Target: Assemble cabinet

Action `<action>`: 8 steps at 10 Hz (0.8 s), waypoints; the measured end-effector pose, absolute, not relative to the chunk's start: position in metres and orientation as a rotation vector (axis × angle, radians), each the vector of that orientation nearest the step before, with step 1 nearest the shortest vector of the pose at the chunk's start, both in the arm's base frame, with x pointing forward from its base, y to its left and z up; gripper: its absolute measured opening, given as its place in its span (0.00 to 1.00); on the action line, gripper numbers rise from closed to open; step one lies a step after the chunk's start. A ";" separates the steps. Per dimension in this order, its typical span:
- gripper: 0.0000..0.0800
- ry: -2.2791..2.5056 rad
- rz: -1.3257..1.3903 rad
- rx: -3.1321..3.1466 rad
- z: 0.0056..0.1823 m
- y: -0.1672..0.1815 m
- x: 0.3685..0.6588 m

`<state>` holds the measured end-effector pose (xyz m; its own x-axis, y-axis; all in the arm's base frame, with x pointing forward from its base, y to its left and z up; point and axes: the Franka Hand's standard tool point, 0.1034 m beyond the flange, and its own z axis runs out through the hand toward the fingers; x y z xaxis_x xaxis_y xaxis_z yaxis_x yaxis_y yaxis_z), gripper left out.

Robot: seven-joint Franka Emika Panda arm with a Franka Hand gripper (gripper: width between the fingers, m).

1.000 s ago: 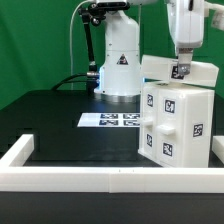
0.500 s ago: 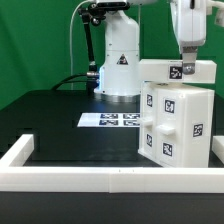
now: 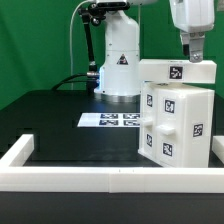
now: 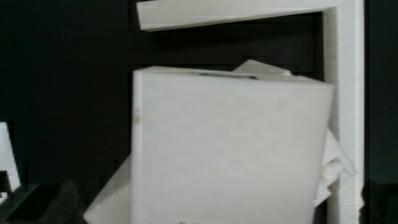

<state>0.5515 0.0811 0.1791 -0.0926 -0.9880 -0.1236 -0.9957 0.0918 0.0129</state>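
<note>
The cabinet [image 3: 178, 122] is a white box-shaped body with black-and-white tags, standing on the black table at the exterior view's right. A flat white top piece [image 3: 178, 70] with one tag lies across it. My gripper [image 3: 190, 50] hangs just above that piece, clear of it, open and holding nothing. In the wrist view the white top piece fills the lower middle of the picture directly below me, and my fingers barely show.
The marker board [image 3: 112, 121] lies flat mid-table. The arm's white base [image 3: 120, 65] stands behind it. A low white border frame [image 3: 90, 182] runs along the table's front and sides, and part of the frame [image 4: 338, 40] shows in the wrist view.
The gripper has let go of the top piece and risen a little above it. The top piece and cabinet have stayed where they were.
</note>
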 end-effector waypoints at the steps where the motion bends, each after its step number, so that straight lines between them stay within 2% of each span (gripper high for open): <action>1: 1.00 2.025 0.126 -2.309 0.178 0.082 0.552; 4: 1.00 1.533 0.095 -2.650 0.180 0.089 0.555; 5: 1.00 1.508 0.100 -2.666 0.180 0.089 0.554; 8: 1.00 0.928 0.071 -2.908 0.180 0.088 0.554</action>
